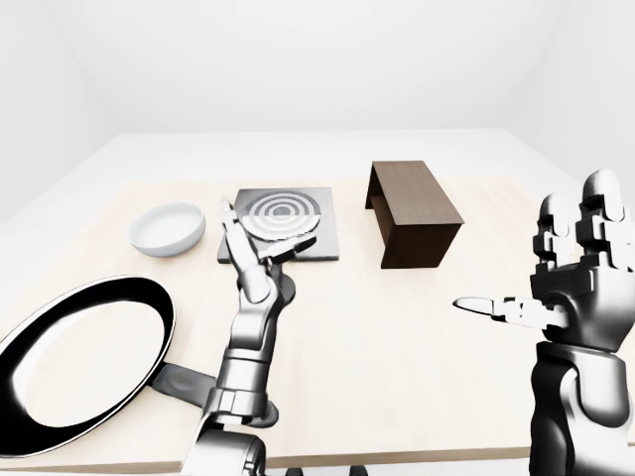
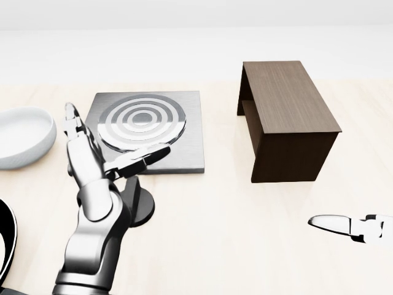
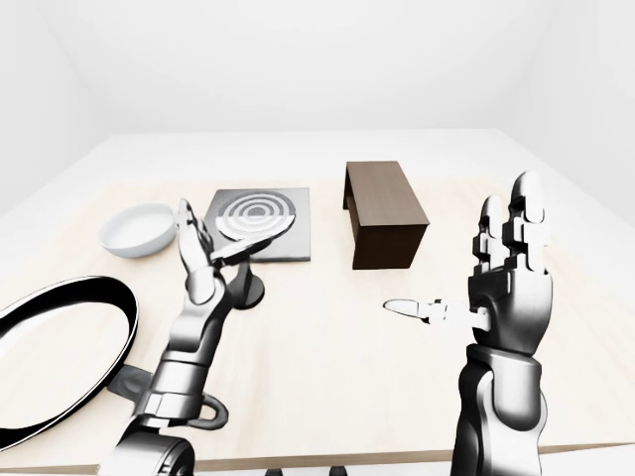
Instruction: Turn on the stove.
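The stove (image 2: 144, 132), a square grey plate with a ringed burner, lay on the pale worktop (image 2: 233, 246) near the top left of the head view, between a white bowl (image 2: 21, 135) on its left and a dark wooden box (image 2: 288, 120) on its right. The left hand (image 2: 101, 160) was raised over the stove's lower left corner, fingers close together, the thumb reaching across the stove's lower edge. Just below it a round black knob (image 2: 140, 206) sat on the worktop, partly hidden by the wrist. The right hand (image 3: 506, 268) stood upright and open at the right of the right-eye view, holding nothing. A black frying pan (image 1: 79, 357) lay at the lower left of the left-eye view.
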You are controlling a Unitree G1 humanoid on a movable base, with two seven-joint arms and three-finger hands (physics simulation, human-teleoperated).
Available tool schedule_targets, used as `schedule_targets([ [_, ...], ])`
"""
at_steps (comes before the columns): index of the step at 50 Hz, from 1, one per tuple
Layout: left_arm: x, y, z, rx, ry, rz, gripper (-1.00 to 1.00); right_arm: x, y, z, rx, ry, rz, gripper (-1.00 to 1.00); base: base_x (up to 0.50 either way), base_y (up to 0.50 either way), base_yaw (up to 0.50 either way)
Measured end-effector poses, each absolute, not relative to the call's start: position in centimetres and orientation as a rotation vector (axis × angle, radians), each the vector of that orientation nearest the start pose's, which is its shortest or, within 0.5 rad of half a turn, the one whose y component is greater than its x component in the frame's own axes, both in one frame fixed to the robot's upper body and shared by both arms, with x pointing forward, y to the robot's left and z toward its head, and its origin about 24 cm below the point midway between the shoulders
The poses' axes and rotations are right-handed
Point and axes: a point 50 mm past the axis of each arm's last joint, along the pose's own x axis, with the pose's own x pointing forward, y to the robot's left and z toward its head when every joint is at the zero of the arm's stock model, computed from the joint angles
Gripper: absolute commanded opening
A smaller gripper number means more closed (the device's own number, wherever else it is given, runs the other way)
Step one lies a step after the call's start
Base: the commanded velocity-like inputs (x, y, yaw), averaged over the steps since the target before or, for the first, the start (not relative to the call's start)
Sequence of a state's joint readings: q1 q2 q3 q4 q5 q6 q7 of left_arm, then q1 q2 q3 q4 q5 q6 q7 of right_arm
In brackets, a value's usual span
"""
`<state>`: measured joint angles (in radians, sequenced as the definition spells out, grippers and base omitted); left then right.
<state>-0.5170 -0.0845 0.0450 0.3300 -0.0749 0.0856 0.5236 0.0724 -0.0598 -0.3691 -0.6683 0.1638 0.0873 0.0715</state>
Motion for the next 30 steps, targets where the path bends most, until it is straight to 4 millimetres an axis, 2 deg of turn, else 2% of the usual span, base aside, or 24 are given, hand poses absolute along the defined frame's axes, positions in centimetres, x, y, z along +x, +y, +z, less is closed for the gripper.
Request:
schedule_targets([
  [6,33.0,13.3,12.3,-0.159,-0.159,0.4,1.0,19.4,-22.6,17.4,-0.047,-0.54,-0.225,1.0,0.0,0.0,0.0],
  [11,32.4,13.9,13.6,-0.16,-0.225,0.408,1.0,19.4,-22.6,17.4,-0.047,-0.541,-0.225,1.0,0.0,0.0,0.0],
  [30,31.5,14.7,15.1,-0.174,-0.306,0.417,1.0,19.4,-22.6,17.3,-0.046,-0.534,-0.225,1.0,0.0,0.0,0.0],
])
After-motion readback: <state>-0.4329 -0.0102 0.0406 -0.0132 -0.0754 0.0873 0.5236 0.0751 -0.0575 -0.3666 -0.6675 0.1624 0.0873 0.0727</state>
